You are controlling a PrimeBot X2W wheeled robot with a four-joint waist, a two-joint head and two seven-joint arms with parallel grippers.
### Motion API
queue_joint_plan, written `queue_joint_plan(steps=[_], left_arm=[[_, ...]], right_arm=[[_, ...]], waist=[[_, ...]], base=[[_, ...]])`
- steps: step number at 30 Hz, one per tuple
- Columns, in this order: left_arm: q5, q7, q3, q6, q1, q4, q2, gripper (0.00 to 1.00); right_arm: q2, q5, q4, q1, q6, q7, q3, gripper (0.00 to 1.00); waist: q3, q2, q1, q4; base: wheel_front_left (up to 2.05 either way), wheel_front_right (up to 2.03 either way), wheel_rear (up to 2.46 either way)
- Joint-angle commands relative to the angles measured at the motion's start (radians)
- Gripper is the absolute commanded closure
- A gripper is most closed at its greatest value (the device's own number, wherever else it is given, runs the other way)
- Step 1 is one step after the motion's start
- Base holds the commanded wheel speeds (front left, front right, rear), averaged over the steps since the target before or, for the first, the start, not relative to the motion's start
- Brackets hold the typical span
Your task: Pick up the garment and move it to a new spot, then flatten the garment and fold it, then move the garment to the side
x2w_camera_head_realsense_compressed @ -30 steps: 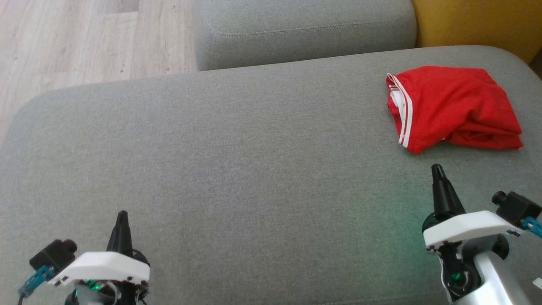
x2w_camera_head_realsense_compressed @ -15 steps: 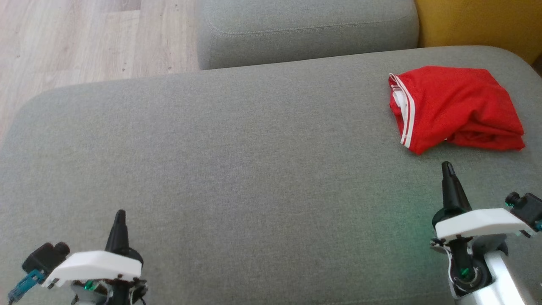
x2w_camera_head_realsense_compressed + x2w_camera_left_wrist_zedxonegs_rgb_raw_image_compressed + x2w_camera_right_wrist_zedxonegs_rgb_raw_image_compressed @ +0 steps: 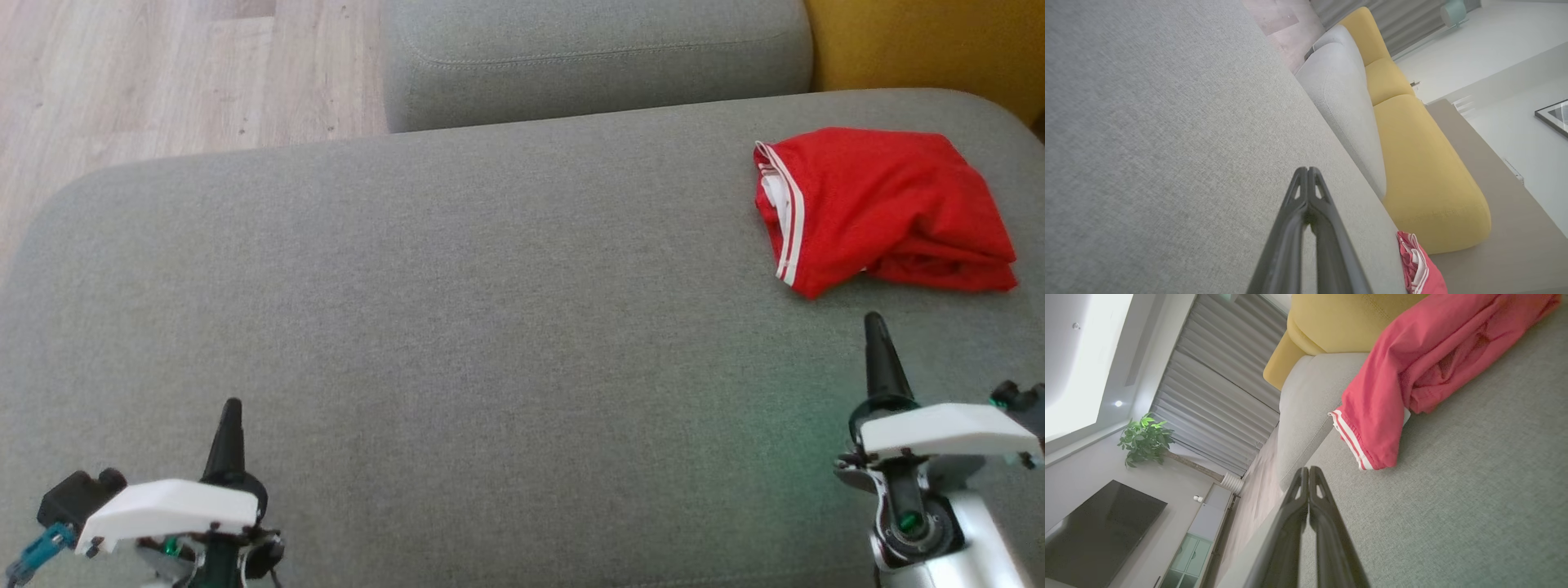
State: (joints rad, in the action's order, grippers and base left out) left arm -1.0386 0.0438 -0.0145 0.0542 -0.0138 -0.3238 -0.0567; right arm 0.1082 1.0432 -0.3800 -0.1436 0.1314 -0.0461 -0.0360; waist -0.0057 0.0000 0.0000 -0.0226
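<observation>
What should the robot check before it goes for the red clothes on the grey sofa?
1. Red garment lies on the grey cushion, fully in sight: ok.
2. Right gripper close to it, not touching: ok.
3. Right gripper open to grab: not ok, fingers shut.
4. Left gripper far off, shut, holding nothing: ok.
5. Garment flat: not ok, bunched.
6. Bare cushion space for laying it out: ok.

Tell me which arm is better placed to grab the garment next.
Right, probably. The right gripper is just short of the garment; the left gripper sits far across the seat. Both are shut, so it must open first.
</observation>
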Motion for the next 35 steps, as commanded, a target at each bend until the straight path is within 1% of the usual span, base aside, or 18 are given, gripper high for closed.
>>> queue_joint_plan(steps=[1, 35], left_arm=[[-0.03, -0.009, -0.031, 0.01, -0.063, 0.039, -0.005, 1.0], [-0.385, -0.107, -0.076, 0.054, -0.084, 0.065, 0.003, 1.0]], right_arm=[[0.003, 0.031, 0.043, -0.014, 0.0, 0.01, 0.002, 1.0], [-0.037, 0.383, 0.104, 0.018, -0.001, 0.109, 0.1, 1.0]], waist=[[0.0, 0.0, 0.0, 0.001], [0.006, 0.0, 0.0, 0.015]], base=[[0.0, 0.0, 0.0], [0.0, 0.0, 0.0]])
